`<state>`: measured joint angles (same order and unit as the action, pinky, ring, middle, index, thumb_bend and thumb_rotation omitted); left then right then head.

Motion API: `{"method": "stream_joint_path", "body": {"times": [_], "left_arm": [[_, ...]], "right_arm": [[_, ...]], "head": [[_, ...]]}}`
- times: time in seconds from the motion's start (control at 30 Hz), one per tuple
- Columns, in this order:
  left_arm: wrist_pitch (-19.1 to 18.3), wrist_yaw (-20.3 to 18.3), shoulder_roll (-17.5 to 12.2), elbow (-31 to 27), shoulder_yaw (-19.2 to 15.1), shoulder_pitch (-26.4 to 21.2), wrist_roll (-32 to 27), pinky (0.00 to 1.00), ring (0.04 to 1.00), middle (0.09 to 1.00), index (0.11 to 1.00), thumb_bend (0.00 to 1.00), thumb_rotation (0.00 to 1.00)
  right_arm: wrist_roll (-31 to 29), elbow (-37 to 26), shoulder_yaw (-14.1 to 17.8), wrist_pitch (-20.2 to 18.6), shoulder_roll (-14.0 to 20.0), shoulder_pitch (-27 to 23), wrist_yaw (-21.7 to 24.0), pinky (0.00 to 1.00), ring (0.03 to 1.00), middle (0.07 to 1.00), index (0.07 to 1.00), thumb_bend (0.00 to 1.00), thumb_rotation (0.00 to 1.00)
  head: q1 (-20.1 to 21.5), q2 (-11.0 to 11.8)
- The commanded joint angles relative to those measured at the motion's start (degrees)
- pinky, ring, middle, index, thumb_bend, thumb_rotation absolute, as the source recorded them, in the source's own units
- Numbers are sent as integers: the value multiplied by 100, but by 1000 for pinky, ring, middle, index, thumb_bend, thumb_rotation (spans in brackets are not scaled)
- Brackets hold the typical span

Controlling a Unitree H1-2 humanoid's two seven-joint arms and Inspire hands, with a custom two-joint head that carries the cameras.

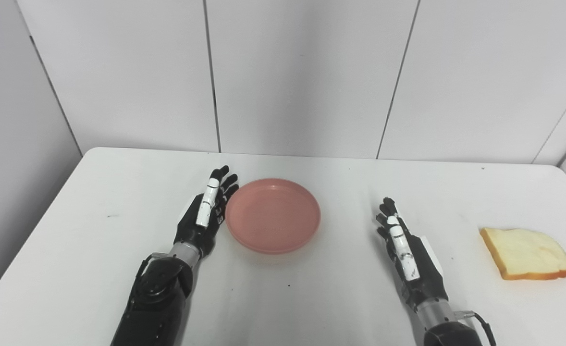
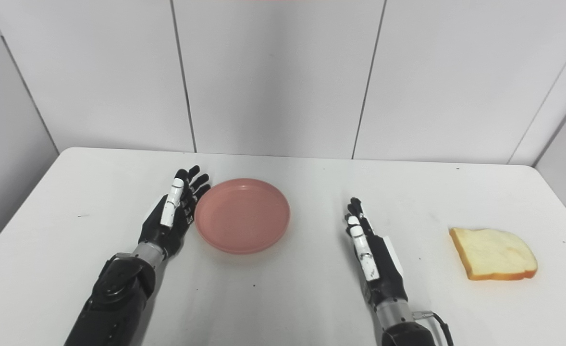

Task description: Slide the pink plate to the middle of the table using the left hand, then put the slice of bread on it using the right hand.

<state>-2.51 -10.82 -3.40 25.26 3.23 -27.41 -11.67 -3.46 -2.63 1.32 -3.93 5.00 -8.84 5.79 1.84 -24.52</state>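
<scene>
A white table (image 1: pixel 95 230) is being shown from above, filling the lower half of the frame, with pale wall panels (image 1: pixel 302 77) behind it. A pink plate (image 1: pixel 273 215) is being seen lying flat just left of the frame's centre, with nothing resting in it. The left hand (image 1: pixel 207 211) is being held edge-on at the plate's left rim — its fingers (image 1: pixel 209 199) are being kept straight and spread apart, released, grasping nothing. Whether the fingertips are actually touching the rim cannot be told; they are being shown at least just beside it. Its dark arm (image 1: pixel 153 302) is being brought in from the bottom edge at lower left.

The right hand (image 1: pixel 408 250) is being held on edge at lower right of centre, fingers extended and released, nothing being grasped. It is being kept well apart from both plate and bread.

A slice of bread (image 1: pixel 525 252) — pale crumb, orange-brown crust — is being shown lying flat on the table at the far right of the frame.
</scene>
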Motion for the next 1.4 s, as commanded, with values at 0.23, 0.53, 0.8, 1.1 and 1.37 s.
{"method": "stream_joint_path", "body": {"times": [0.23,0.53,0.8,1.1,1.37], "left_arm": [[-393,-433,204,87,381,147,25,1000,994,1000,1000,660,1000],[-382,-495,159,-24,518,208,86,1000,993,998,1000,683,1000],[-632,-527,187,-170,572,248,30,1000,999,1000,1000,672,1000],[-599,-662,178,-201,627,327,7,1000,1000,1000,1000,666,1000],[-408,-613,173,-21,526,312,-23,1000,1000,1000,1000,656,1000]], "right_arm": [[-57,-167,12,263,-61,-157,-42,985,974,995,1000,345,1000],[-140,-231,33,188,-55,-166,-39,994,976,997,998,354,1000],[-178,-251,28,185,-31,-149,-6,1000,983,999,1000,359,1000],[-88,-194,14,250,-63,-161,-69,990,977,992,1000,360,1000],[-6,-334,73,250,93,-319,-29,998,994,1000,1000,417,1000]], "head": [[128,-102],[172,-136],[239,-146],[463,-70],[767,33]]}}
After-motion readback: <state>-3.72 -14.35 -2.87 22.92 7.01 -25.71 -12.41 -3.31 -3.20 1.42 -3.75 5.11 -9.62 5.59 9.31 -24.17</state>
